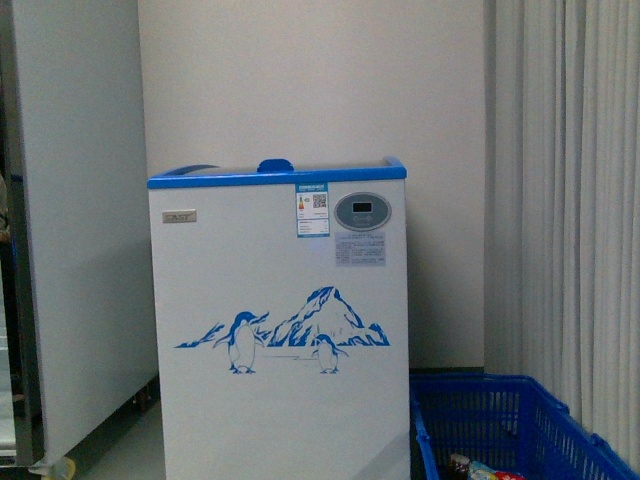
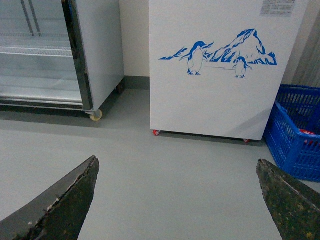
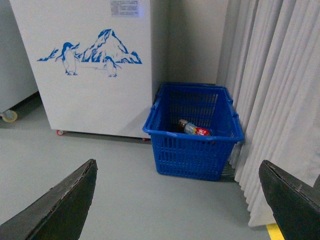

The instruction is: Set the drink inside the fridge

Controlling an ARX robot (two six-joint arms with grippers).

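Observation:
The fridge is a white chest freezer with a blue top rim and a penguin-and-mountain graphic, straight ahead in the front view. It also shows in the left wrist view and the right wrist view, on small red castors. A drink bottle with a red label lies in a blue basket to the fridge's right. My left gripper is open and empty above bare floor. My right gripper is open and empty, well short of the basket. Neither arm shows in the front view.
A tall grey glass-door cabinet on castors stands left of the fridge. White curtains hang right of the basket. A yellow floor mark lies by the curtain. Grey floor stretches before the fridge.

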